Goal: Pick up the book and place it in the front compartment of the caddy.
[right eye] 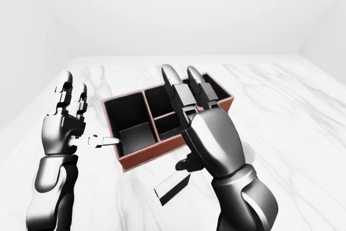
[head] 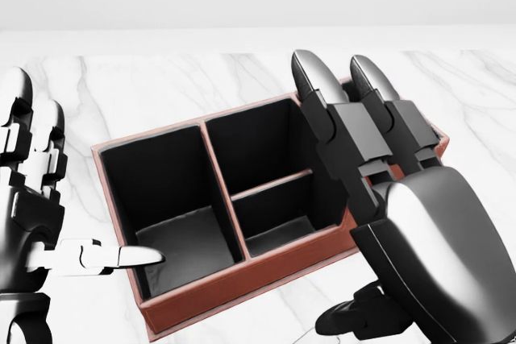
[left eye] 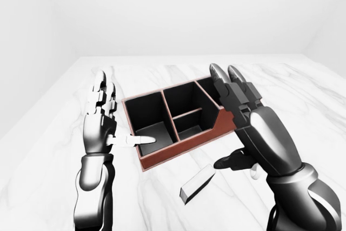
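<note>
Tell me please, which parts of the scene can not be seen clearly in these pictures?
- Book: almost wholly out of the head view, below its bottom edge; in the right-eye view the right hand covers its upper end.
- Caddy: its right end is hidden behind the right hand in the head view.
- Left hand: cut off by the left edge in the head view.

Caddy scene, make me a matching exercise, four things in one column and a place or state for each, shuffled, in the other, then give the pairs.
Things:
1. book
2. caddy
3. left hand
4. right hand

Places or states:
A. red-brown outside, dark compartments with nothing in them
B. lying flat on the marble, below the caddy in the left-eye view
C. open, raised over the caddy's right end
D. open, thumb pointing at the caddy's left compartment

Pairs: 1-B, 2-A, 3-D, 4-C
</note>
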{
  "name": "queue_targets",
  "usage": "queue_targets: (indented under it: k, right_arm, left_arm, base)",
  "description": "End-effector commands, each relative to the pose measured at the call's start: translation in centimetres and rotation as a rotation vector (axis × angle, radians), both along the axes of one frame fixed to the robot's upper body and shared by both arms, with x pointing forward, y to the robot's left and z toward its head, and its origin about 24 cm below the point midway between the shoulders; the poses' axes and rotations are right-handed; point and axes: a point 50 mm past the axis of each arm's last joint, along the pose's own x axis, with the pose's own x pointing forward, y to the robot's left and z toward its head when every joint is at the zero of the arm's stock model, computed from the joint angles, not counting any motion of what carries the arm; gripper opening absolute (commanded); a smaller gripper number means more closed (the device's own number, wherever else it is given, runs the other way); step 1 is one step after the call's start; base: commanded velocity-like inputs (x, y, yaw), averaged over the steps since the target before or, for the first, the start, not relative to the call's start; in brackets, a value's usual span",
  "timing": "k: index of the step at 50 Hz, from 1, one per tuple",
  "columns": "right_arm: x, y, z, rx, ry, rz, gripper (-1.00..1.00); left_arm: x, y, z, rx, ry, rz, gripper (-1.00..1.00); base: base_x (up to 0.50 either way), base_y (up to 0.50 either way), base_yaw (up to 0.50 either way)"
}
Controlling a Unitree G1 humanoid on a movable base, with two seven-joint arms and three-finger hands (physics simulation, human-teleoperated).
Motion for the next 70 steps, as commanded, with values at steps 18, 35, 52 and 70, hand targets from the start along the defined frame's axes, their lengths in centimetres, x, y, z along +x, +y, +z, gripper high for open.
queue_targets:
  k: [18,35,52,70]
  right_arm:
    - [-0.7,-3.5,-2.6,0.164,0.168,-0.282,1.00]
    - [-1.7,-4.3,-4.3,0.238,0.252,-0.335,1.00]
    - [-2.4,-2.3,-4.8,0.138,0.284,-0.248,1.00]
    - [-2.2,-0.3,-5.4,0.048,0.365,-0.145,1.00]
  left_arm:
    - [0.0,0.0,-0.1,0.002,0.005,0.001,1.00]
    - [0.0,-0.1,-0.2,0.005,0.011,-0.001,1.00]
    - [0.0,-0.2,-0.4,0.005,0.018,-0.002,1.00]
    - [0.1,-0.2,-0.4,0.005,0.019,-0.002,1.00]
  base:
    - [0.00,0.00,0.00]
    - [0.00,0.00,0.00]
    - [0.00,0.00,0.00]
    - [0.00,0.00,0.00]
